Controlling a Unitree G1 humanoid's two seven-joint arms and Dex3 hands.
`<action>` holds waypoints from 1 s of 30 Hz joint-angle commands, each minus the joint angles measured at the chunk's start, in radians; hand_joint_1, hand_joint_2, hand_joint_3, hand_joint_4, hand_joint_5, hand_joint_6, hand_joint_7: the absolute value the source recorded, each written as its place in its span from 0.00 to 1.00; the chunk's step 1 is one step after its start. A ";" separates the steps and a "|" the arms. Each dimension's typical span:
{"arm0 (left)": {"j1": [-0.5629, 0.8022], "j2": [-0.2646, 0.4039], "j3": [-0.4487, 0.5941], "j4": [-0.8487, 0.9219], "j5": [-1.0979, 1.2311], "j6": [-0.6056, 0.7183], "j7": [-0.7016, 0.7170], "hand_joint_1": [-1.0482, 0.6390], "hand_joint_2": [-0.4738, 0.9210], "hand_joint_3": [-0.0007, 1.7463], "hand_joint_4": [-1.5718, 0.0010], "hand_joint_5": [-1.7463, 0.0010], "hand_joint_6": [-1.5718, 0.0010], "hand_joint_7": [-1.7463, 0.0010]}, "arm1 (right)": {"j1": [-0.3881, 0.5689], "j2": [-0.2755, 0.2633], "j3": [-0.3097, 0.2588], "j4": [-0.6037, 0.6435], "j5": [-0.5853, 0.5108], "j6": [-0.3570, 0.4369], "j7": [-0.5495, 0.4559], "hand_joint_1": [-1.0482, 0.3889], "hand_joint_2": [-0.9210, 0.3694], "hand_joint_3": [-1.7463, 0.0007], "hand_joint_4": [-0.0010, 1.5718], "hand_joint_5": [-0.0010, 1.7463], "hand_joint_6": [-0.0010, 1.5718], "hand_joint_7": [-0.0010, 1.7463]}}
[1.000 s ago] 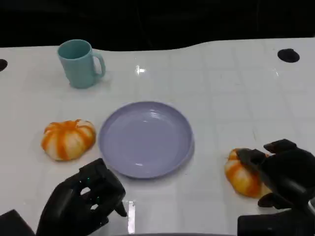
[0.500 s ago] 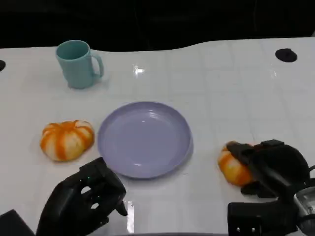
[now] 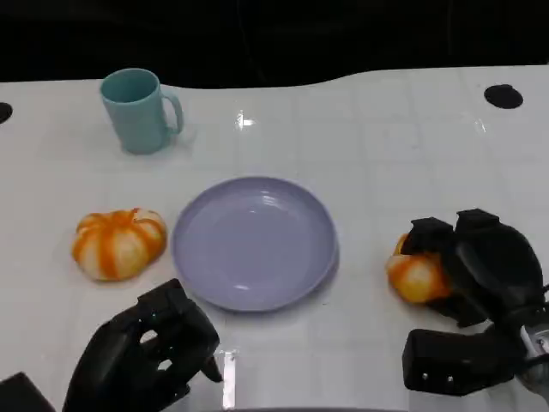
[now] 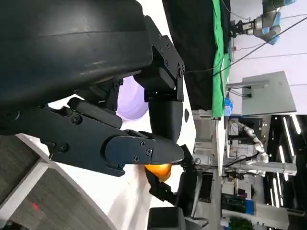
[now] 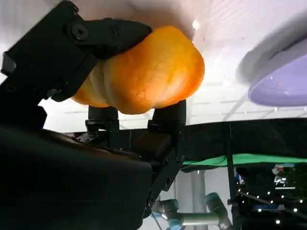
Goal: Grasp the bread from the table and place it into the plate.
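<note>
— Orange, glossy and ribbed like a small pumpkin: where is that bread (image 3: 413, 276)?
— Right of the smooth lavender plate (image 3: 254, 241), clamped in the right hand (image 3: 477, 262), black fingers (image 5: 106, 29) curled over it.
— And the left hand (image 3: 146, 354)?
— Near the table (image 3: 386, 154) edge, fingers curled in, holding nothing. A second ribbed loaf (image 3: 118, 243) lies left of the plate, a teal mug (image 3: 137, 111) beyond.

Matte black left hand (image 3: 141, 360), black right hand (image 3: 485, 266), blocky screwed fingers (image 4: 139, 151)
</note>
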 commanded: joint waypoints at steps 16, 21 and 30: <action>0.018 0.005 -0.003 -0.025 0.003 0.000 0.016 0.29 1.00 0.17 0.60 0.00 0.62 0.17 | -0.026 0.006 -0.042 -0.208 0.163 -0.119 0.052 0.67 0.50 0.21 0.63 1.00 0.47 1.00; 0.020 0.006 -0.007 -0.038 0.004 0.017 0.026 0.29 1.00 0.18 0.60 0.00 0.62 0.16 | -0.066 0.048 -0.038 -0.205 0.194 -0.149 0.103 0.62 0.52 0.16 0.64 1.00 0.48 1.00; 0.019 0.006 -0.013 -0.046 0.008 0.017 0.027 0.30 1.00 0.18 0.59 0.00 0.62 0.14 | -0.168 0.167 -0.002 -0.144 0.211 -0.137 0.196 0.62 0.54 0.14 0.63 1.00 0.47 1.00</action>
